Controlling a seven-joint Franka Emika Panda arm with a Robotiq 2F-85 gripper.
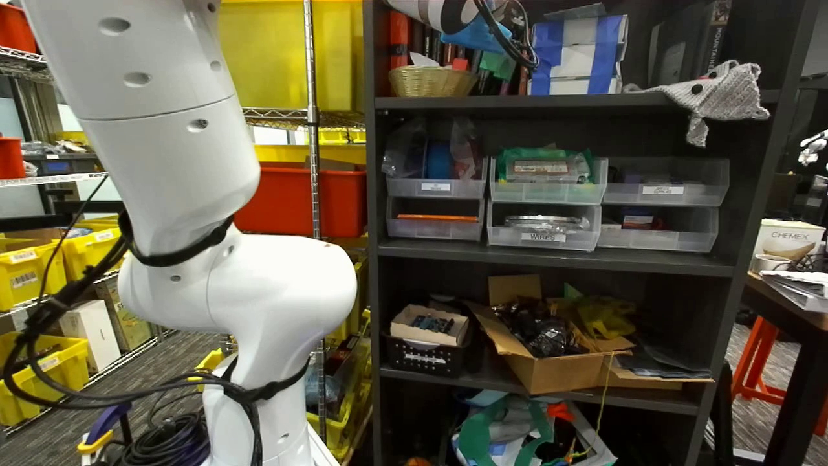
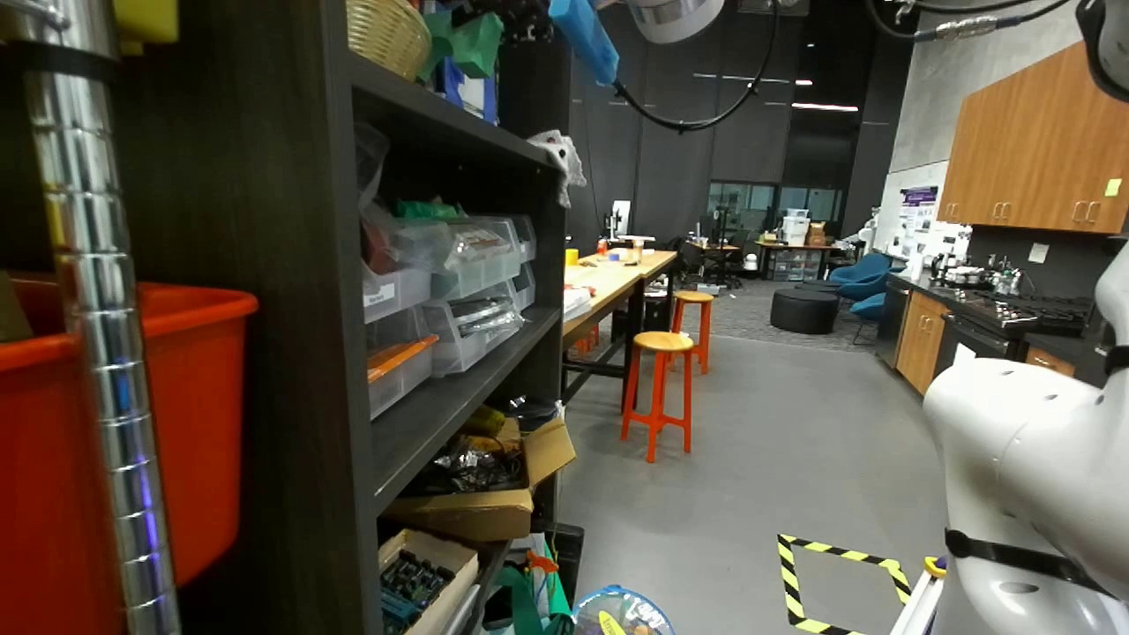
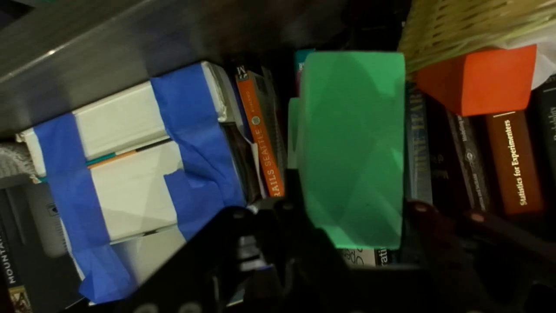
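A green block (image 3: 354,143) fills the space between the dark fingers of my gripper (image 3: 349,187), which is shut on it in the wrist view. One finger (image 3: 295,191) lies along its left side, the opposite one by its right edge. In an exterior view the green block (image 1: 498,65) hangs before the books on the top shelf, right of the wicker basket (image 1: 432,82). It looks tilted in an exterior view, where the block (image 2: 478,46) is beside the shelf's edge. An orange block (image 3: 495,80) rests at the basket in the wrist view.
Upright books (image 3: 514,161) stand behind the block. A white stack bound with blue tape (image 1: 579,55) sits to its right on the shelf, and a grey knitted toy (image 1: 718,97) hangs over the edge. Clear bins (image 1: 546,223) fill the shelf below. A black cable loops beside the wrist.
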